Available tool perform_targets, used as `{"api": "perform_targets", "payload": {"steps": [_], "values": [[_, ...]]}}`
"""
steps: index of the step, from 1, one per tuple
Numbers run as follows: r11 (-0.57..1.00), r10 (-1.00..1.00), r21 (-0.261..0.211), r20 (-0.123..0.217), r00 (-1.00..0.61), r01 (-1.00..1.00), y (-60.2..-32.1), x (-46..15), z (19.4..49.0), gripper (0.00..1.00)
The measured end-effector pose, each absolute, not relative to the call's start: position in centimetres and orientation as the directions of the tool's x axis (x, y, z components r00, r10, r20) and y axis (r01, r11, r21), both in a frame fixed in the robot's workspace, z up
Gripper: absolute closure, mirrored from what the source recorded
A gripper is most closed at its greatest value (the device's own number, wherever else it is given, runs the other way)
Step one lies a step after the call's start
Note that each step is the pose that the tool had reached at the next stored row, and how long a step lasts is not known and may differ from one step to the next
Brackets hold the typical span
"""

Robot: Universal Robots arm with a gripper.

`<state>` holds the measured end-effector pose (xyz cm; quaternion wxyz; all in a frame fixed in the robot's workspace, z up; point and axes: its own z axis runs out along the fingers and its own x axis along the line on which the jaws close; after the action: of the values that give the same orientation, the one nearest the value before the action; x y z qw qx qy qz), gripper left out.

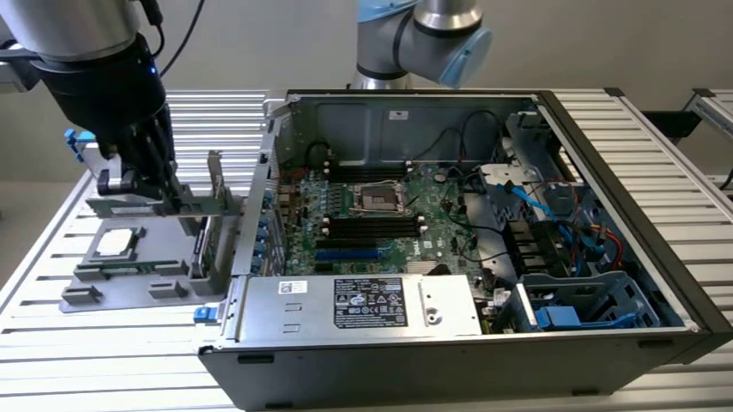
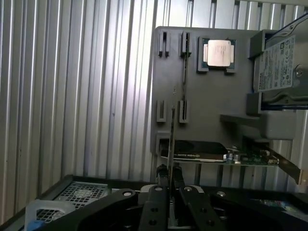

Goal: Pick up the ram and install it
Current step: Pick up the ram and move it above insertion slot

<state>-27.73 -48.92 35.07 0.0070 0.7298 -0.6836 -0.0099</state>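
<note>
The ram (image 2: 172, 130) appears edge-on in the wrist view as a thin dark stick. My gripper (image 2: 171, 174) is shut on its middle, one finger on each flat side. The stick hangs over the grey parts fixture (image 2: 207, 120), just beside the fixture's narrow upright holders (image 2: 184, 110). In the exterior view my gripper (image 1: 154, 190) is low over that fixture (image 1: 115, 287) at the exterior view's left, outside the open computer case (image 1: 458, 257). The motherboard's black slots (image 1: 369, 227) lie inside the case beside the processor socket (image 1: 378, 197).
The fixture also holds a square silver processor chip (image 2: 219, 52), a hard drive (image 2: 281, 62) and a wide green expansion card (image 2: 211, 154). The case's side wall (image 1: 257, 215) rises between fixture and motherboard. A power supply (image 1: 366, 305) and cables (image 1: 550, 215) crowd the case. A second arm's base (image 1: 418, 34) stands behind.
</note>
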Motion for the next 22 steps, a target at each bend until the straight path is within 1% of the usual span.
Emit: {"api": "perform_targets", "payload": {"steps": [9, 18, 22], "values": [[-0.065, -0.998, 0.022, -0.008, 0.065, -0.998, -48.8, -26.0, 37.2, 0.86], [-0.067, -0.997, 0.020, -0.050, 0.066, -0.998, -48.8, -21.9, 38.3, 0.86], [-0.068, -0.996, 0.019, -0.062, 0.066, -0.998, -48.8, -20.1, 38.7, 0.86]]}}
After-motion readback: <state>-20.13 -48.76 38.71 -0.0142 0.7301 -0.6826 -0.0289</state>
